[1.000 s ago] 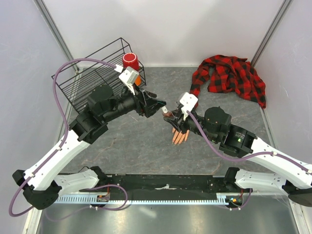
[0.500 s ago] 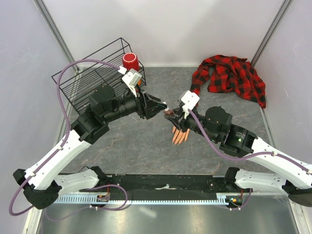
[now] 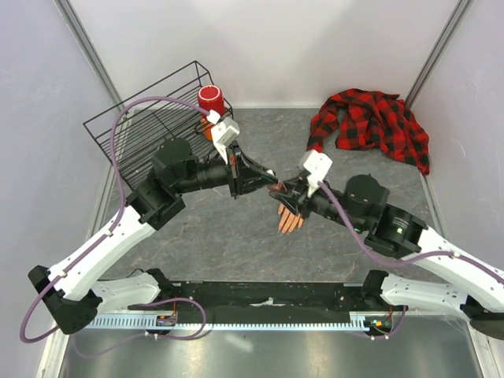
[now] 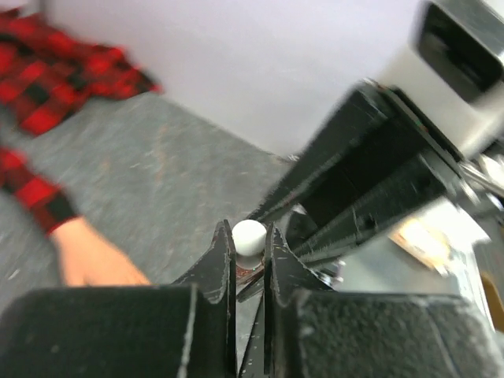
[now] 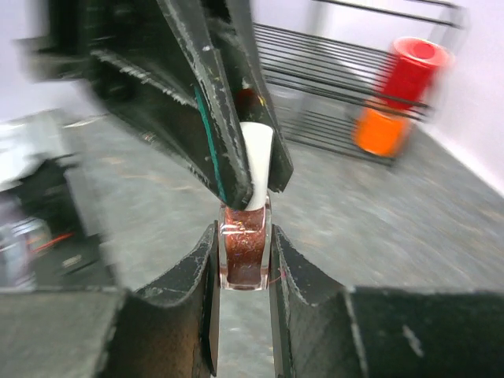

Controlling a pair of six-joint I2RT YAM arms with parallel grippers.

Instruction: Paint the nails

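A small glass bottle [image 5: 246, 253] of glittery red-brown polish sits between the fingers of my right gripper [image 5: 244, 232], which is shut on it. My left gripper [image 4: 249, 230] is shut on the bottle's white cap [image 4: 249, 235]. In the top view both grippers meet at the bottle [image 3: 276, 187], just above the pale peach mannequin hand [image 3: 289, 221] lying on the grey table. The nails at its fingertips are too small to make out. In the left wrist view the hand [image 4: 90, 258] comes out of a red plaid sleeve [image 4: 43, 206].
A black wire basket [image 3: 146, 130] stands at the back left. A red cup [image 3: 211, 98] and an orange object [image 5: 379, 130] are in it. The red-and-black plaid shirt [image 3: 370, 122] is bunched at the back right.
My left gripper has moved right to the bottle and closed on its white cap. The right gripper has kept its hold on the bottle and shifted slightly right.
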